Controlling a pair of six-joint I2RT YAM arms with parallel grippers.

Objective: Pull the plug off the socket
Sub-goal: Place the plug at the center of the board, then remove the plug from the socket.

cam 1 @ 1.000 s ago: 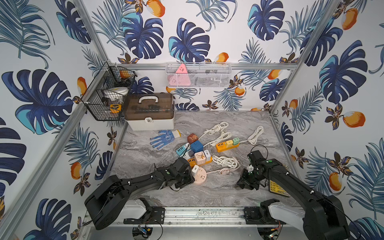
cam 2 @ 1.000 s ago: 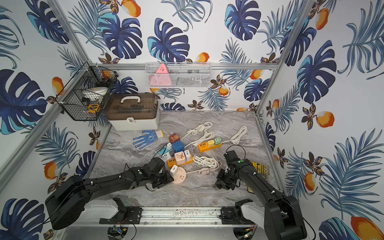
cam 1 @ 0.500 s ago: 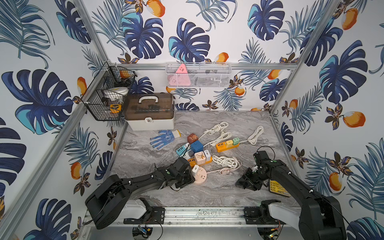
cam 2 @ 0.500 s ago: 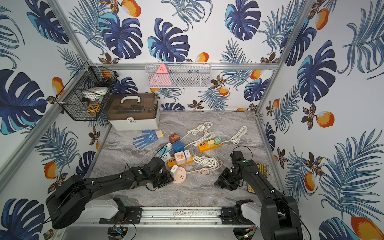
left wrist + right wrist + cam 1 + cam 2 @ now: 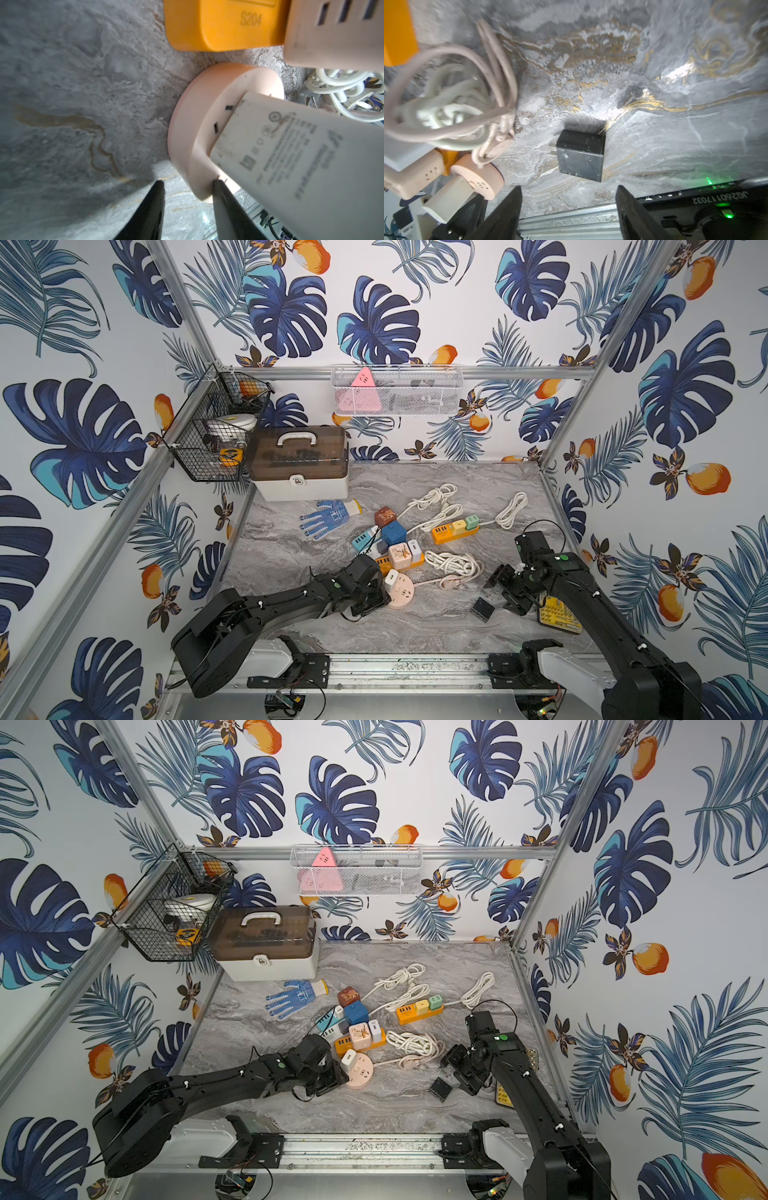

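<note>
A round pink socket [image 5: 402, 596] [image 5: 360, 1074] lies on the marble table with a white plug [image 5: 391, 578] [image 5: 349, 1057] still standing in it. My left gripper [image 5: 375, 596] [image 5: 187, 182] is at its near rim, jaws slightly apart with only table between them. One fingertip [image 5: 217, 184] rests on the socket [image 5: 197, 104] beside the white plug [image 5: 291, 155]. A black cube plug [image 5: 483, 609] [image 5: 440, 1089] [image 5: 581, 155] lies loose on the table, prongs toward the socket. My right gripper [image 5: 505, 593] [image 5: 459, 1071] [image 5: 569, 188] hovers open just behind it, holding nothing.
Two orange power strips [image 5: 455, 531] [image 5: 401, 563] with cube plugs, coiled white cables [image 5: 455, 566] and a pink cable end [image 5: 496, 145] crowd the middle. A blue glove [image 5: 328, 516] and a toolbox [image 5: 301, 466] lie at the back left. A yellow pad [image 5: 559, 614] sits under my right arm.
My right gripper has opened and let go of the black plug, which now lies on the table, and it has drawn back a little to the right. The left arm has not moved.
</note>
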